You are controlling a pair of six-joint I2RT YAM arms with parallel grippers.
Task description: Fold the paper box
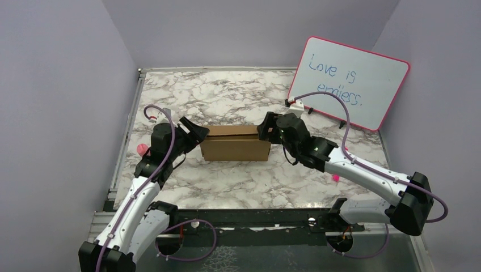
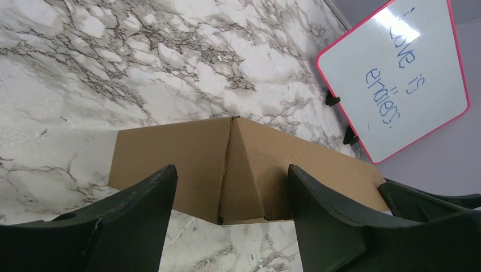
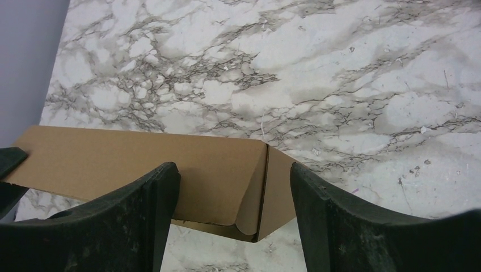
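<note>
The paper box (image 1: 235, 143) is a not fully closed, shallow brown cardboard box lying on the marble table near its middle. My left gripper (image 1: 197, 132) is open at the box's left end, apart from it. In the left wrist view the box (image 2: 198, 164) shows its corner between my open fingers (image 2: 142, 209). My right gripper (image 1: 265, 128) is open at the box's right end. In the right wrist view the box (image 3: 170, 164) shows its right corner with a rounded tucked flap between my open fingers (image 3: 323, 209). Neither gripper holds anything.
A pink-rimmed whiteboard (image 1: 349, 82) with blue writing stands at the back right; it also shows in the left wrist view (image 2: 397, 73). A pink ball (image 1: 142, 149) lies by the left arm. A small pink bit (image 1: 335, 177) lies by the right arm. Grey walls close in both sides.
</note>
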